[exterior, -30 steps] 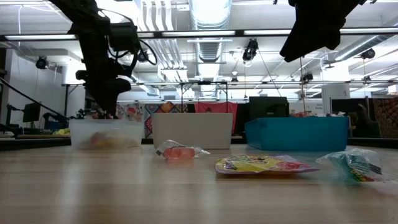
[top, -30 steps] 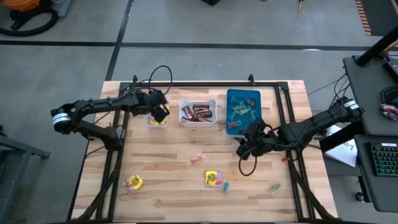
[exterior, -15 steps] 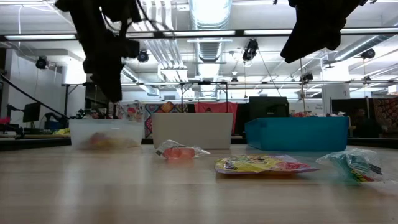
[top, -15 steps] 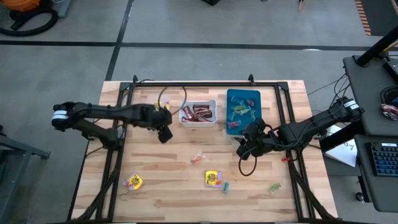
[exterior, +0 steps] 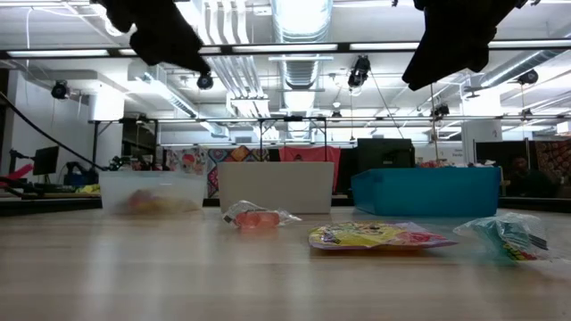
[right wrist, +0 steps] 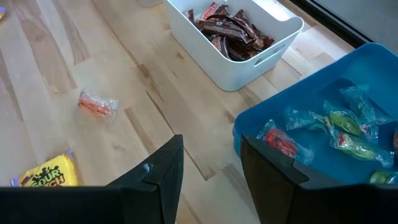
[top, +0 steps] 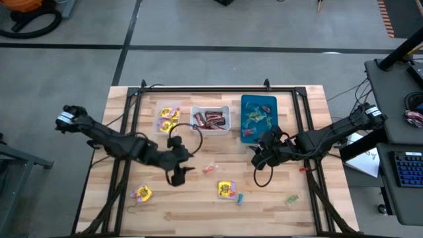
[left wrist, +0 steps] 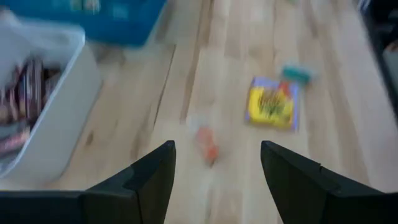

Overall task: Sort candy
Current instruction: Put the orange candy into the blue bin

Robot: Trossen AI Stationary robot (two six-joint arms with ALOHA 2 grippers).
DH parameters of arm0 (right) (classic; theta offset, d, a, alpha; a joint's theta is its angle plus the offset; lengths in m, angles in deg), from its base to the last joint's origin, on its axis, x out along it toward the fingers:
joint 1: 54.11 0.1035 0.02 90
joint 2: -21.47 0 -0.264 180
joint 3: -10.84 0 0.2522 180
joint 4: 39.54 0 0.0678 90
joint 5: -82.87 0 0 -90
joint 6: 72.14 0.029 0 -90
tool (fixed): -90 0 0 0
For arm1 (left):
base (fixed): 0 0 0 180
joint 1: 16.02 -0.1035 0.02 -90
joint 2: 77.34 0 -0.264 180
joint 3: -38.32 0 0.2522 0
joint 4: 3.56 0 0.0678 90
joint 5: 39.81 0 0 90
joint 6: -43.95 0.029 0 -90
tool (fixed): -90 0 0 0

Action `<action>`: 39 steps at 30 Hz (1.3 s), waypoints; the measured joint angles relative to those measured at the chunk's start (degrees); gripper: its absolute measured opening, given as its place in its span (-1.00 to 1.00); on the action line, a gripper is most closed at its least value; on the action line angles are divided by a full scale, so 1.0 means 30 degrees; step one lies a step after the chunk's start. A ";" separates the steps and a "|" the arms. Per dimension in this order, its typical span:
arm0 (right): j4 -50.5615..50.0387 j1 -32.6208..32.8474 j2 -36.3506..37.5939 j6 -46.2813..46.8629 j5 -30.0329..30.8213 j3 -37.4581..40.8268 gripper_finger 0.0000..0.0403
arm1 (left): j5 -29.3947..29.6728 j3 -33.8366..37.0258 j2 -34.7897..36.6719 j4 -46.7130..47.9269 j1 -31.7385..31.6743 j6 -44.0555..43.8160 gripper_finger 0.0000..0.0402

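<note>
Loose candy lies on the wooden table: a red-orange wrapped piece (top: 210, 169) (left wrist: 208, 143) (right wrist: 96, 106), a yellow packet (top: 227, 190) (left wrist: 272, 102) with a teal piece (top: 239, 198) beside it, a second yellow packet (top: 141, 193) and a green piece (top: 291, 198). My left gripper (top: 184, 173) (left wrist: 214, 186) is open and hovers above the table just left of the red-orange piece. My right gripper (top: 259, 158) (right wrist: 211, 180) is open too, raised near the blue bin's near end. Both hang high in the low view.
Three bins stand in a row by the far edge: a clear bin (top: 168, 120) with yellow packets, a white bin (top: 211, 119) with dark brown-red bars, a blue bin (top: 258, 118) with green, teal and red pieces. A black frame rail (top: 301, 125) borders the table.
My left gripper has swung from over the clear bin toward the table's near edge and to the right, ending beside the red-orange piece in the middle of the table. The right arm has stayed where it was.
</note>
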 joint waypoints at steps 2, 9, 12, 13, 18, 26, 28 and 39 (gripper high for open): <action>0.0007 -0.0005 0.0000 0.0000 0.0000 0.0000 -0.25 | 0.1318 0.0180 -0.0311 -0.1323 0.0828 0.0151 0.09; 0.0058 0.0000 0.0000 0.0000 0.0000 0.0000 -0.25 | 0.3931 0.0227 -0.3644 -0.5246 0.1979 0.0155 0.09; 0.0066 -0.0004 0.0000 0.0000 0.0000 0.0000 -0.25 | 0.3946 0.0241 -0.5390 -0.6739 0.1979 0.0327 0.09; 0.0058 -0.0007 0.0000 0.0000 0.0000 0.0000 -0.25 | 0.3960 0.0241 -0.5898 -0.7037 0.1979 0.0331 0.09; 0.0061 -0.0004 0.0000 0.0007 -0.0022 0.0000 -0.25 | 0.4732 0.0256 -0.7754 -0.7155 0.1955 -0.0528 0.09; 0.0089 -0.0004 0.0000 0.0044 -0.0077 0.0044 -0.25 | 0.5210 0.0256 -0.9572 -0.7907 0.1712 -0.1273 0.09; 0.0102 0.0000 0.0000 0.0044 -0.0077 0.0051 -0.25 | 0.5545 0.0256 -0.9912 -0.7915 0.1598 -0.1457 0.09; 0.0151 0.0000 0.0000 0.0051 -0.0073 0.0075 -0.25 | 0.5572 0.0249 -1.1294 -0.8012 0.1294 -0.2420 0.01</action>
